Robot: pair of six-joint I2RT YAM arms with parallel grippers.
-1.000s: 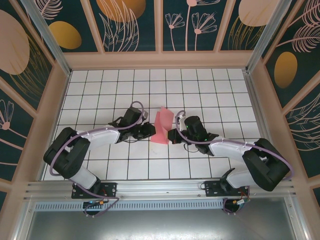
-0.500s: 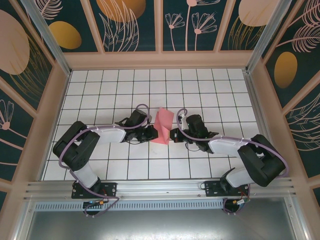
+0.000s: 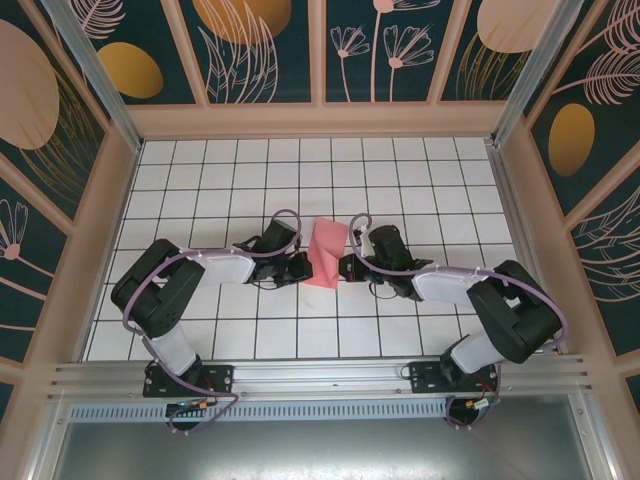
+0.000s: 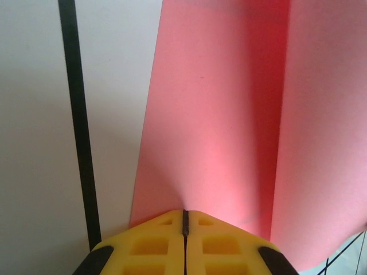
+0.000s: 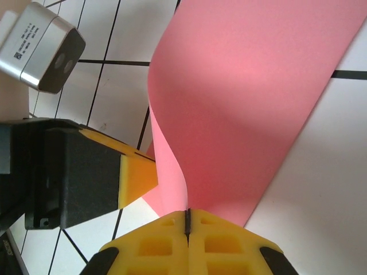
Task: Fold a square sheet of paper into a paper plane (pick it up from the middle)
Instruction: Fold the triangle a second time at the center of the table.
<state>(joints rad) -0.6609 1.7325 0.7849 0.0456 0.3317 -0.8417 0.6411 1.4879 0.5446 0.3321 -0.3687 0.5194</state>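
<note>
Over the table (image 3: 200, 170), pink paper (image 3: 326, 250), long axis near-to-far

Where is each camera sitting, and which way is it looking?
Top camera: above, behind the arms, looking down at the table; both arms, left gripper and right gripper pinching the pink paper.
Left wrist camera: on the left wrist, looking past its shut fingers at the paper.
Right wrist camera: same on the right; left gripper shows too.
All share the paper.

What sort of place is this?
Likely a robot test booth: a white gridded tabletop, teal flower-patterned wall panels around it, and two black-and-white robot arms bolted to a metal rail, holding a salmon-pink paper sheet.
</note>
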